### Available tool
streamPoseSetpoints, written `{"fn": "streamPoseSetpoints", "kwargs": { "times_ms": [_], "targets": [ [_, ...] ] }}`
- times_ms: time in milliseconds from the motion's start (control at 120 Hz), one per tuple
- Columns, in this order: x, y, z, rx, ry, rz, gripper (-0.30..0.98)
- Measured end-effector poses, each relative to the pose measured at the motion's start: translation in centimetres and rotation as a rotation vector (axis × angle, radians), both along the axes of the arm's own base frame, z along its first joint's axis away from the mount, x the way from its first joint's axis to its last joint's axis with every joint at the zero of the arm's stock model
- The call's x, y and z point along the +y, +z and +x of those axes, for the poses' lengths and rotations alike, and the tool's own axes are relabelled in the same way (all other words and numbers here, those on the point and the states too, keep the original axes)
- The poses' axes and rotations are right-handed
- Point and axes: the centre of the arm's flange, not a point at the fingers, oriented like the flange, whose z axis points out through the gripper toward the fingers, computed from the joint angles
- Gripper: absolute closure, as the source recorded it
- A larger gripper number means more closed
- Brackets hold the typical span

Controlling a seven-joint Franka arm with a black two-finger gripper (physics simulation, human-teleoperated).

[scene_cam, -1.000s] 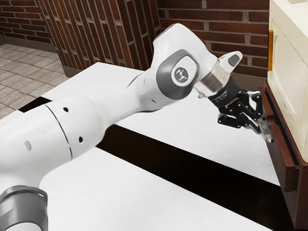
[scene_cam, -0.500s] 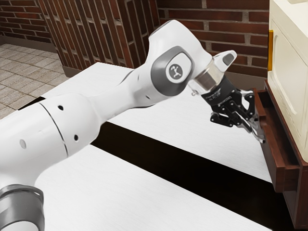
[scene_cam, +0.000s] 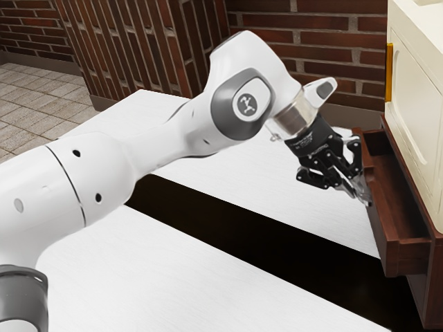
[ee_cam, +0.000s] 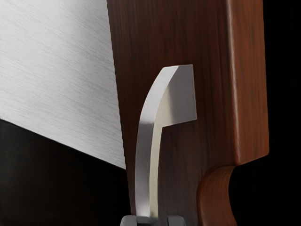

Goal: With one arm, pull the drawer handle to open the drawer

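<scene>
Gripper: your claw (scene_cam: 363, 196) is closed around the metal handle (ee_cam: 145, 155), at the front of the drawer.
Drawer: you see the brown drawer (scene_cam: 381, 221) partly open, its inside visible.
Above: a cream cabinet (scene_cam: 415, 104) with a yellow strip (scene_cam: 389, 72).

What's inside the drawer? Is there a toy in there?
Where the drawer sticks out, I see brown wood and no toy. The back is covered by the brown cabinet, so I can't tell there.
</scene>
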Motion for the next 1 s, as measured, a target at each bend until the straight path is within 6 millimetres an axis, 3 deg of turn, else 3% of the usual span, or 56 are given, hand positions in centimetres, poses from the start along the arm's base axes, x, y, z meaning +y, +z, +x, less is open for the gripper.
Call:
{"fn": "streamPoseSetpoints", "kwargs": {
  "times_ms": [408,733,1000],
  "targets": [
    [1.2,0.0,-0.8,0.012,0.013,0.010,0.70],
    [4.0,0.4,-2.1,0.025,0.051,0.028,0.69],
    [5.1,0.8,-3.2,0.030,0.063,0.037,0.69]
  ]
}}
